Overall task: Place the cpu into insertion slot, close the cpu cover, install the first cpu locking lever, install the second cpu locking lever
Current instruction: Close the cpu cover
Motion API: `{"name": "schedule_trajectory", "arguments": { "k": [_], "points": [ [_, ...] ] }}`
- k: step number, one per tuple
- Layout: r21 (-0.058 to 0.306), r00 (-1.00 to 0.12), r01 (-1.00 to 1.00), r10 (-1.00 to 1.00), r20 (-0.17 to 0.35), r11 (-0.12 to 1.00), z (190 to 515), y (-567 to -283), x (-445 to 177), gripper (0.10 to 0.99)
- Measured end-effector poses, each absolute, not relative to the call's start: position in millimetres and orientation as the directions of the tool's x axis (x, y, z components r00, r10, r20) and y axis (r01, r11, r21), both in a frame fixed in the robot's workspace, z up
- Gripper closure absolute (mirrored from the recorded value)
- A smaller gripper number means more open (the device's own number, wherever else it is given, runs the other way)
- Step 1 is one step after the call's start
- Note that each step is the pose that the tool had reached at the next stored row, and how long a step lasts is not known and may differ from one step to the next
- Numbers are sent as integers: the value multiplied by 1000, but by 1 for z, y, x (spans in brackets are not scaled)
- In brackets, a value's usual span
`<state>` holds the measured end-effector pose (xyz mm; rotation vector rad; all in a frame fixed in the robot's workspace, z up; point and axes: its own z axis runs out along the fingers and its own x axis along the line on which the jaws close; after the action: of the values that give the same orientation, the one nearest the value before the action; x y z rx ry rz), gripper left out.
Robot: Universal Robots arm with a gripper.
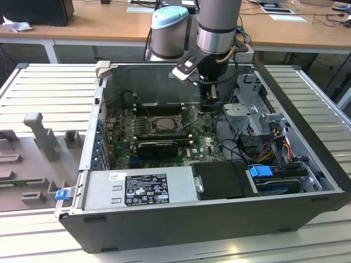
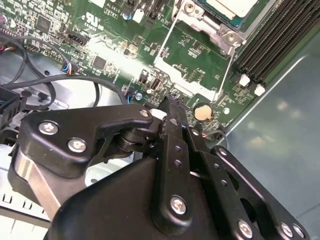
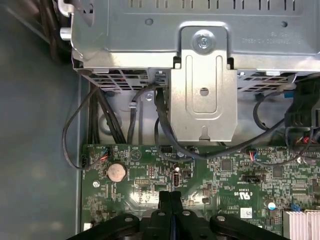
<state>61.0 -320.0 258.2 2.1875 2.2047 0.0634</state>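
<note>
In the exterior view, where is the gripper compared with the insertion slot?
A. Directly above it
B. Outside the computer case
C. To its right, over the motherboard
C: the gripper hangs over the green motherboard, to the exterior view's right of the insertion slot.

**Work surface: ribbed metal table, two items on it**

The ribbed grey metal table (image 1: 49, 87) carries an open dark computer case (image 1: 192, 230), lying on its side near the centre. A grey fixture plate (image 1: 22, 181) with raised blocks lies flat at the exterior view's left, just beside the case.
</note>
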Motion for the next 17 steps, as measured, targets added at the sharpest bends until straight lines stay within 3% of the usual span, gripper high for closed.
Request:
{"name": "schedule_trajectory", "arguments": {
  "k": [17],
  "points": [
    [48,-13,999,1000,4,12,247,-320,55,980]
  ]
}}
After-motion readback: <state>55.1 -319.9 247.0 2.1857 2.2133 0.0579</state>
